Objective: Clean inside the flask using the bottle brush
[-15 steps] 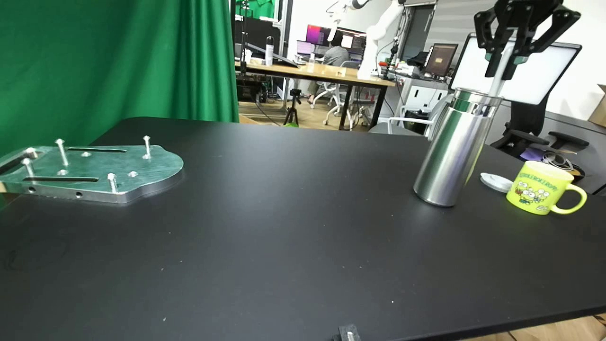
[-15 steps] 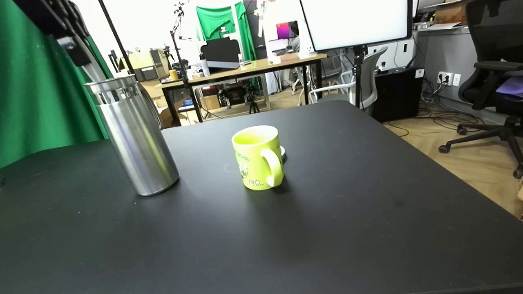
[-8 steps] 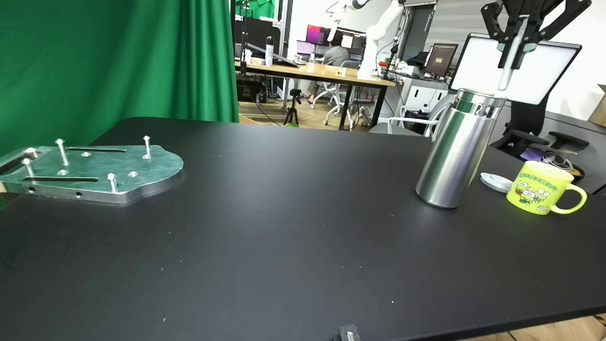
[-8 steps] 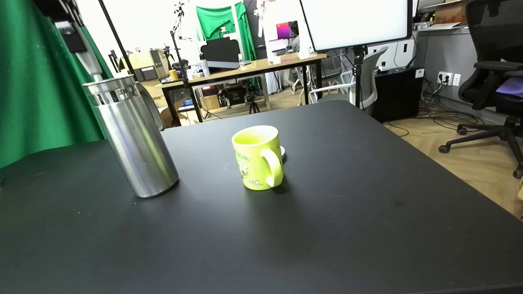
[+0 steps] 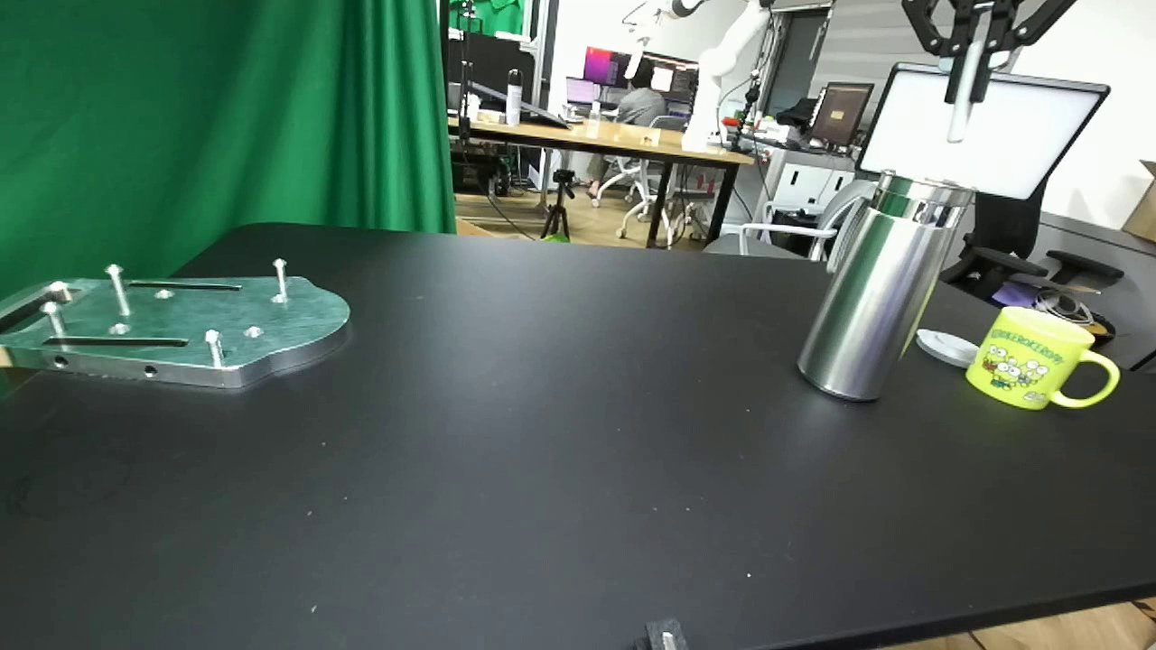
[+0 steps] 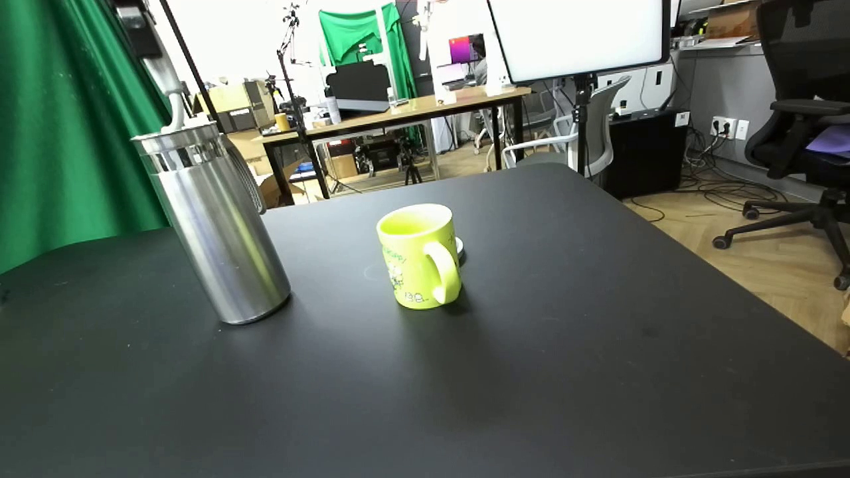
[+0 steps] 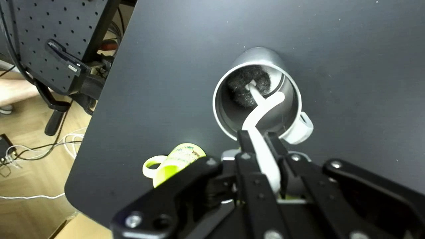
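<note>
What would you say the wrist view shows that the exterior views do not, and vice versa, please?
Only the wrist view shows the brush's dark bristle head, down inside the flask. Only the exterior views show the green curtain and the wood-topped desk behind. All three share the flask, the yellow-green mug, the black table and the brush's white handle, held in the jaws.

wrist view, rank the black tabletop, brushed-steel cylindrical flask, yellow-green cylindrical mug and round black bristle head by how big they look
1. Black tabletop
2. Brushed-steel cylindrical flask
Unsure: yellow-green cylindrical mug and round black bristle head look similarly sized; the black gripper partly hides the mug.
</note>
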Robot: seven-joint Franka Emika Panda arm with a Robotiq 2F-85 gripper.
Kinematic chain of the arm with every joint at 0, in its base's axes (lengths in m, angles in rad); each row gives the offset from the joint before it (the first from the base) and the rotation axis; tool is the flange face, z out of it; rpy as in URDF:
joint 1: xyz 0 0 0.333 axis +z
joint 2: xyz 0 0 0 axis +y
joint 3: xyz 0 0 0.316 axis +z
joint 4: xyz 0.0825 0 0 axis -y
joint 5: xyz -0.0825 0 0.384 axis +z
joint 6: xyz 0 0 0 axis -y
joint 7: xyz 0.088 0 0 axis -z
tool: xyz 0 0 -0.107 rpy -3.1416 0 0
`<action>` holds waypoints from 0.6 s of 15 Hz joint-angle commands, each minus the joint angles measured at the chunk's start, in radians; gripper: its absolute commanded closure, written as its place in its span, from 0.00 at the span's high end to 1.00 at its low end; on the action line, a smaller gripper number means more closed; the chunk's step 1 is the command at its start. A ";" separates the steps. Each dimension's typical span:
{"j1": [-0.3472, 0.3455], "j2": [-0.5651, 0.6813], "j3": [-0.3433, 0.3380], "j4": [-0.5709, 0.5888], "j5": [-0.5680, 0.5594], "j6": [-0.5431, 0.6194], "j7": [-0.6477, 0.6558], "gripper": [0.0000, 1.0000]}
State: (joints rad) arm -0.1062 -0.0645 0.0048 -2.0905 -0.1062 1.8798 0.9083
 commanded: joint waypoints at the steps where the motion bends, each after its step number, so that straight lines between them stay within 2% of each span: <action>1: 0.018 -0.003 -0.016 0.089 -0.006 -0.069 -0.035 0.04; 6: 0.015 -0.063 -0.022 0.115 0.025 -0.083 -0.098 0.04; 9: 0.010 -0.075 -0.027 0.094 0.043 -0.052 -0.127 0.04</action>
State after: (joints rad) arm -0.1012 -0.1290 -0.0042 -1.9981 -0.0885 1.8269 0.8165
